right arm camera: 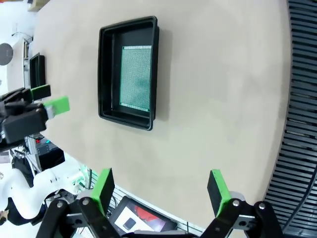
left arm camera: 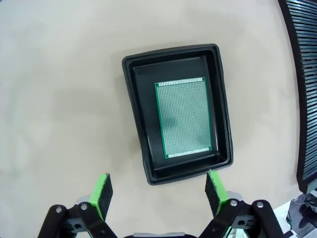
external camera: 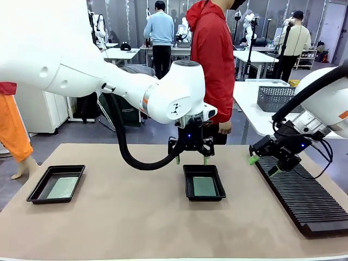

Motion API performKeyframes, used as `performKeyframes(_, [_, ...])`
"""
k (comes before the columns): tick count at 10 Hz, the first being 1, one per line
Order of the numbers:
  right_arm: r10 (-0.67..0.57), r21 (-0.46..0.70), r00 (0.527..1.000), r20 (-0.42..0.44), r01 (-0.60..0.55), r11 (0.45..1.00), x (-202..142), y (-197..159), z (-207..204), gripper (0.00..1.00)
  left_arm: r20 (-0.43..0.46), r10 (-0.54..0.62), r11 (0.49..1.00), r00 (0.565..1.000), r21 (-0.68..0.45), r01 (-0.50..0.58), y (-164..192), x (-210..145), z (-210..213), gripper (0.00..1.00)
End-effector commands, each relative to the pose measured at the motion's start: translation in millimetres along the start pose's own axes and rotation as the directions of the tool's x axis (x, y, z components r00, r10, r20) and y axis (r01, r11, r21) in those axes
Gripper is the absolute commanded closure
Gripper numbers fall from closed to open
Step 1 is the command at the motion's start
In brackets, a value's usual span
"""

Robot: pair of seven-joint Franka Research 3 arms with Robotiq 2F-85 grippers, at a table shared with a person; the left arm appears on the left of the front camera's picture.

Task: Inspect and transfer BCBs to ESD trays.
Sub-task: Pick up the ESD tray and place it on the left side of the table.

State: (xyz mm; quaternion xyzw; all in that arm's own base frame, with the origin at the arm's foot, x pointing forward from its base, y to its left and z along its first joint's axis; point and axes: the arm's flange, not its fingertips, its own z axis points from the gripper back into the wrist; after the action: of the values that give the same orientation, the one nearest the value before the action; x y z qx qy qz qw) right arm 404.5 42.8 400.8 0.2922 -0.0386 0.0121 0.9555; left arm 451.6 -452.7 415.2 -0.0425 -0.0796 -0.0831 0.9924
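Black ESD trays are seen on the tan worktop [external camera: 136, 217], one at the middle [external camera: 204, 182] holding a green BCB [external camera: 204, 186] flat inside, one at the left [external camera: 56, 184] holding another BCB [external camera: 62, 188] whose surface detail is too small to make out. The left pincer [external camera: 191, 159] is held spread and empty above the middle tray, its wrist partly hidden by a black cable. The right pincer [external camera: 263, 166] is spread and empty over the black slotted rack [external camera: 307, 198], which is cut off at the picture's right edge.
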Motion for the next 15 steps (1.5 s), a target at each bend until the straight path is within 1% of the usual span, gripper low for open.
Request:
performKeyframes(1, [0.043,0.078,0.999,0.009,-0.043,0.996,-1.5,-14.5,-2.8,0.0,-0.007,0.029,0.998,1.0,0.049,-0.028,-2.6,9.9,-13.8,0.0])
performKeyframes(2, [0.0,0.0,1.0,0.0,0.0,1.0,0.0,0.0,0.0,0.0,-0.011,0.04,0.997,0.999,0.069,-0.039,-1.3,12.1,-23.2,0.0])
performKeyframes(3, [0.0,0.0,1.0,0.0,0.0,1.0,0.0,0.0,0.0,0.0,-0.013,0.041,0.996,0.999,0.086,-0.039,-0.5,15.1,-33.9,0.0])
performKeyframes(7, [0.0,0.0,1.0,0.0,0.0,1.0,0.0,0.0,0.0,0.0,-0.049,0.059,0.995,0.997,0.087,-0.054,8.0,25.1,-78.0,0.0])
performKeyframes(9, [0.0,0.0,1.0,0.0,0.0,1.0,0.0,0.0,0.0,0.0,-0.055,0.084,0.994,0.995,0.08,-0.079,12.5,27.9,-89.8,0.0])
performKeyframes(12, [0.0,0.0,1.0,0.0,0.0,1.0,0.0,0.0,0.0,0.0,-0.073,0.088,0.994,0.993,0.069,-0.083,14.0,32.5,-100.9,0.0])
performKeyframes(13, [0.0,0.0,1.0,0.0,0.0,1.0,0.0,0.0,0.0,0.0,-0.082,0.099,0.992,0.992,0.084,-0.092,14.1,32.5,-103.2,0.0])
performKeyframes(14, [0.0,0.0,1.0,0.0,0.0,1.0,0.0,0.0,0.0,0.0,-0.081,0.142,0.984,0.987,0.12,-0.132,15.2,32.0,-102.6,0.0])
performKeyframes(15, [0.0,0.0,1.0,0.0,0.0,1.0,0.0,0.0,0.0,0.0,-0.087,0.064,0.996,0.994,0.075,-0.058,17.1,31.7,-100.8,0.0])
